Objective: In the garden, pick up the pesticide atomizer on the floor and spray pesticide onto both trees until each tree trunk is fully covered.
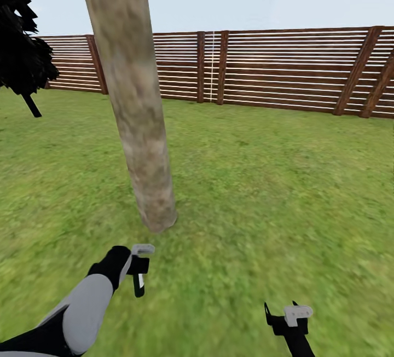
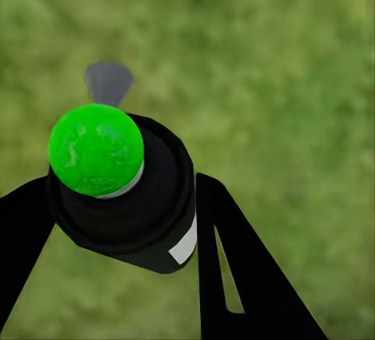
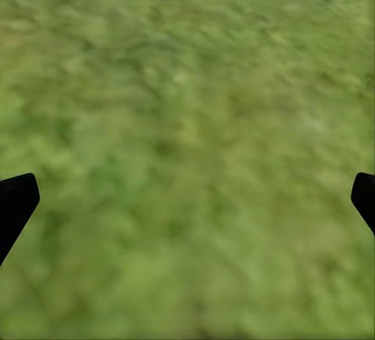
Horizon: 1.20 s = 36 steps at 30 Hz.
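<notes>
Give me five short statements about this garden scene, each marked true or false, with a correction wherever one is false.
1. The left gripper is shut on the pesticide atomizer. True.
2. The atomizer's top is red. False: its round top is bright green.
3. The right gripper holds a second bottle. False: its fingers are spread wide with just grass between them.
4. A tree trunk stands on the lawn ahead of the robot, nearer its left arm than its right. True.
5. A brick wall closes off the garden behind the trunk. False: it is a brown fence of horizontal wooden slats.
</notes>
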Motion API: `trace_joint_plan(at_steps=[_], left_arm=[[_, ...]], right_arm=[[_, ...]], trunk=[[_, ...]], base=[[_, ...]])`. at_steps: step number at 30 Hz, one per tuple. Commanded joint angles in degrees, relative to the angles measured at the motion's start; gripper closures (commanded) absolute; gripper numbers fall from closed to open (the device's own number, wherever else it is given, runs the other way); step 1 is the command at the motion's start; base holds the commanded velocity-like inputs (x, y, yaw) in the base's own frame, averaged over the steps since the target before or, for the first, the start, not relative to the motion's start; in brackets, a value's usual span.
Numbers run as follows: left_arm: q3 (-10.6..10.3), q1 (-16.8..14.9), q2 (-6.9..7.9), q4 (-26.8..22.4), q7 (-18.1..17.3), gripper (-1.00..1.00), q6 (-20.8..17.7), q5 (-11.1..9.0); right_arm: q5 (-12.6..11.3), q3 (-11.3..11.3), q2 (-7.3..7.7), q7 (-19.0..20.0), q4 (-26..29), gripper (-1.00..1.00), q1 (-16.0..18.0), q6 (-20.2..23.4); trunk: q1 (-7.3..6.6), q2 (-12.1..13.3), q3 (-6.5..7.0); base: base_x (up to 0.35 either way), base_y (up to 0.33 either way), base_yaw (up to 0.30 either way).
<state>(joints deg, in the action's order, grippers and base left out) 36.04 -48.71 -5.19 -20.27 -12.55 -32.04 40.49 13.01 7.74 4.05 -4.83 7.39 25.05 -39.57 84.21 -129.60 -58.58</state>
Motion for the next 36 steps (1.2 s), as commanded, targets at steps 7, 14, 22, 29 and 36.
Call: trace_joint_plan(at_steps=[7, 14, 22, 29, 36], left_arm=[[0.09, -0.76, -1.63, 0.10, -0.18, 1.00, 0.02, -0.16], [0.21, -0.84, 2.22, -2.75, -0.73, 1.00, -0.30, -0.40], [0.09, -1.64, -1.78, -4.56, -1.15, 1.00, -0.68, -0.39], [-0.29, -1.85, 0.69, -5.37, -1.26, 1.00, -0.89, -0.35], [-2.65, -1.31, 0.51, -6.27, -3.14, 1.00, -0.82, -0.17]], right_arm=[[0.00, 0.00, -0.01, 0.00, -0.01, -1.00, 0.00, 0.01], [0.08, 0.00, -0.01, 0.00, -0.09, -1.00, -0.06, 0.01], [0.09, 0.00, -0.01, 0.00, -0.09, -1.00, -0.08, 0.01], [0.09, 0.00, -0.01, 0.00, -0.09, -1.00, -0.09, 0.00], [0.09, 0.00, -0.01, 0.00, -0.09, -1.00, -0.09, -0.01]], trunk=[[0.00, 0.00, 0.00], [0.00, 0.00, 0.00], [0.00, 0.00, 0.00], [0.00, 0.00, 0.00], [0.00, 0.00, 0.00]], base=[[0.003, 0.005, -0.001], [0.000, 0.000, 0.000], [0.000, 0.000, 0.000], [0.000, 0.000, 0.000], [0.000, 0.000, 0.000]])
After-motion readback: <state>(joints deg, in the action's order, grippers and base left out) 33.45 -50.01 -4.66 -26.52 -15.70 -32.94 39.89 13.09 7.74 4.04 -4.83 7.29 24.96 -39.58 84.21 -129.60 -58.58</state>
